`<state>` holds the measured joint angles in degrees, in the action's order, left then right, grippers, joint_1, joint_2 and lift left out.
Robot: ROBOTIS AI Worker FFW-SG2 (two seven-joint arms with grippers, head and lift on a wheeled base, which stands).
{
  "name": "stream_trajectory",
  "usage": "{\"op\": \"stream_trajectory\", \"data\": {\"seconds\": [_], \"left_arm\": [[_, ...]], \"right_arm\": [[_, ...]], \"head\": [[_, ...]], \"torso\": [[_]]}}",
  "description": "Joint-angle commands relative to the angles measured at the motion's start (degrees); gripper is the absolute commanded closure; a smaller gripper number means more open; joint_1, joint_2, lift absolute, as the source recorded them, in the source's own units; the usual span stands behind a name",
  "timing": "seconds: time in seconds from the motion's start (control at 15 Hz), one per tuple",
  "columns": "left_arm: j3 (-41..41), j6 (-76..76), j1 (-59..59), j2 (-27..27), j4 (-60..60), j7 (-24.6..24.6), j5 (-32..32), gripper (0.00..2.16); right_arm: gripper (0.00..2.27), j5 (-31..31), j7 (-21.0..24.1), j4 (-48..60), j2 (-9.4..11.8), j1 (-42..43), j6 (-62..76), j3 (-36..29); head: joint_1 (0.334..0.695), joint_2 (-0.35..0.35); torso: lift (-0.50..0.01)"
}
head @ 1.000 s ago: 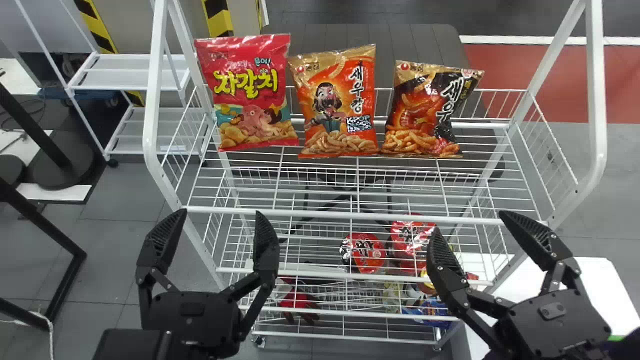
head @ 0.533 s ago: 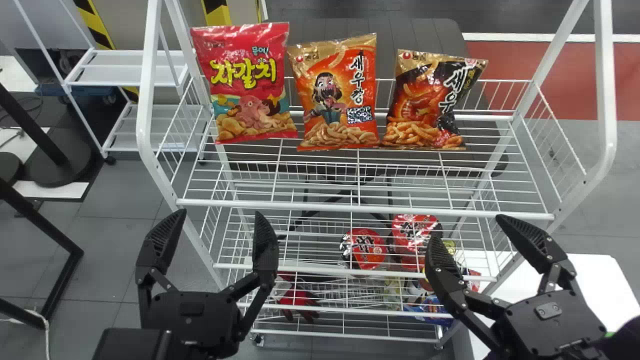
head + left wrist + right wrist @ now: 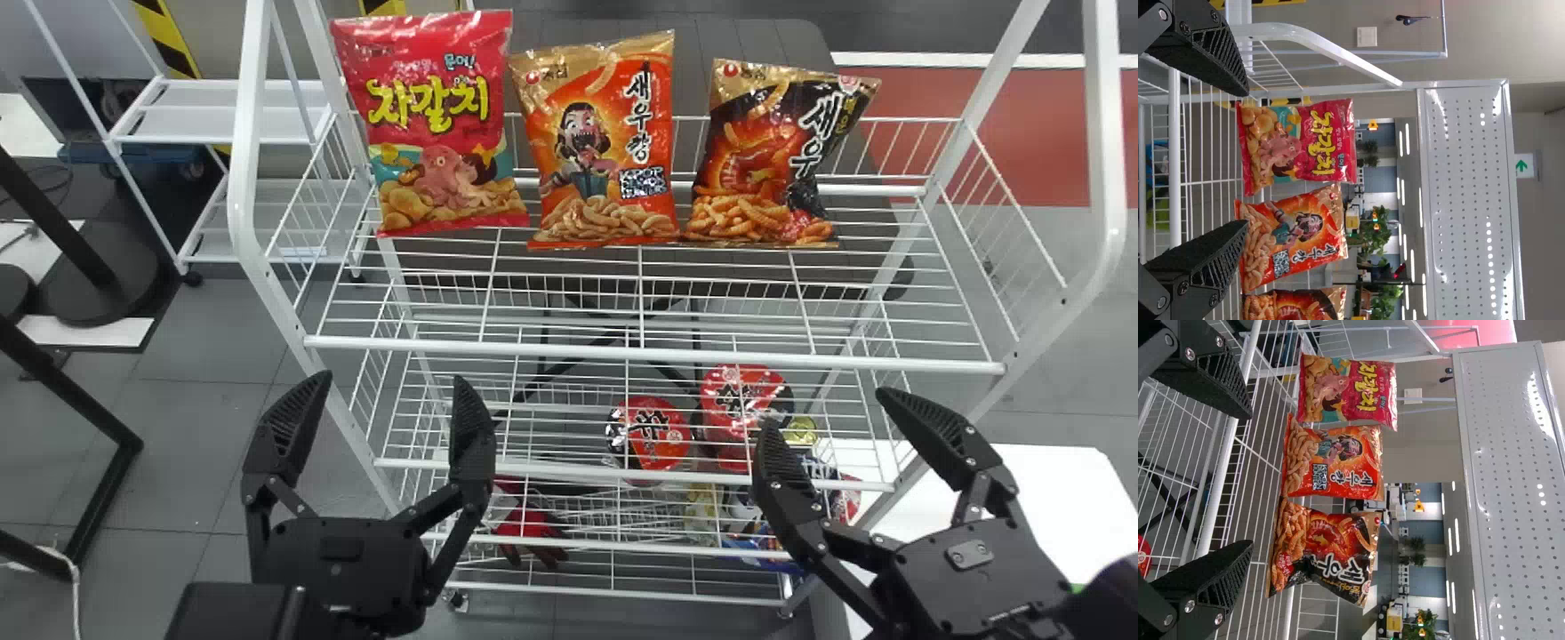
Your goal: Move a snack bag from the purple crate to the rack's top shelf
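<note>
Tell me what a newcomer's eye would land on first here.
Probably the bright row standing on the white rack's top shelf: a red snack bag at left, an orange snack bag in the middle, a black-and-orange snack bag at right. Next, likely, the black left pincer and right pincer, open and empty, low in the head view.

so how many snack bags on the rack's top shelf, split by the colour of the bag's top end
Gold top: 2, the orange plastic bag with a cartoon face and the black-and-orange plastic bag
Red top: 1, the red plastic bag with a pink octopus
Total: 3, all on the white wire top shelf
</note>
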<state>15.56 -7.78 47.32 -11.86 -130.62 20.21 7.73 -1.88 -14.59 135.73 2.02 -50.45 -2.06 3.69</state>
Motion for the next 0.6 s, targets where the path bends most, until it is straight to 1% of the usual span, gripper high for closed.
{"op": "stream_trajectory", "data": {"seconds": [0.0,0.53], "left_arm": [[0.00,0.01,-0.03,0.00,0.02,0.00,0.00,0.14],[0.17,-0.17,0.05,0.00,0.02,0.44,0.00,0.14]], "right_arm": [[0.16,0.04,0.00,-0.11,0.00,0.00,0.52,0.00],[0.16,0.30,-0.09,-0.20,0.44,-0.09,1.22,0.00]], "head": [[0.695,0.036],[0.695,0.038]], "torso": [[-0.068],[-0.101]]}}
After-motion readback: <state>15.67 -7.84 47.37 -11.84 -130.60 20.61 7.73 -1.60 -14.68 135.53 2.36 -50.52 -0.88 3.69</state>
